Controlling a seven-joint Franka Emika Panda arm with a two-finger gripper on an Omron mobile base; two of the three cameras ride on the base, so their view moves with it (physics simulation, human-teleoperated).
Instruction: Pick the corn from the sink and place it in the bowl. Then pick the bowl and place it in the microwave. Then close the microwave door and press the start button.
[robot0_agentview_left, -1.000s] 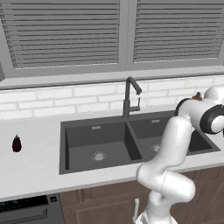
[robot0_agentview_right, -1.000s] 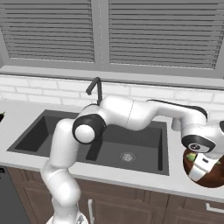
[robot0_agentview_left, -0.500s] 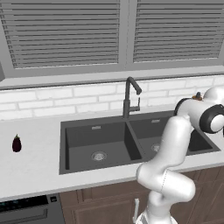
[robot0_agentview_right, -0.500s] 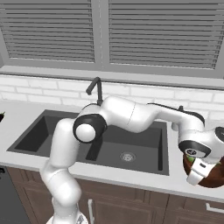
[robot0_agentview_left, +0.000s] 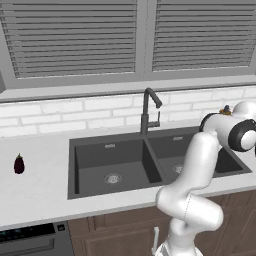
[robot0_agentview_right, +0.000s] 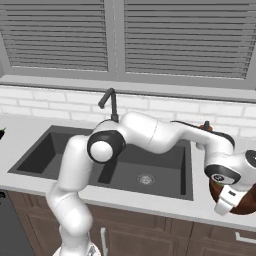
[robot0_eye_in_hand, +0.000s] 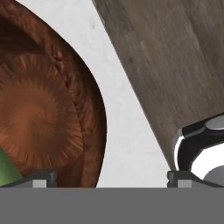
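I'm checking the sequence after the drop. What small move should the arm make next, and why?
Probably shift the gripper so its open jaws straddle the rim of the round reddish-brown wooden bowl. The green-husked corn already lies inside it, the jaws hold nothing, and the bowl's rim sits beside the gripper.

A small dark purple eggplant (robot0_agentview_left: 19, 164) stands upright on the pale bench (robot0_agentview_left: 35, 185), well left of the basins. Behind runs a white brick backsplash (robot0_agentview_left: 75, 111), and above it grey slatted window blinds (robot0_agentview_left: 75, 40). Brown cabinet fronts (robot0_agentview_left: 120, 239) sit below the bench at the near edge, with a grey appliance (robot0_agentview_left: 30, 241) at the near left corner.
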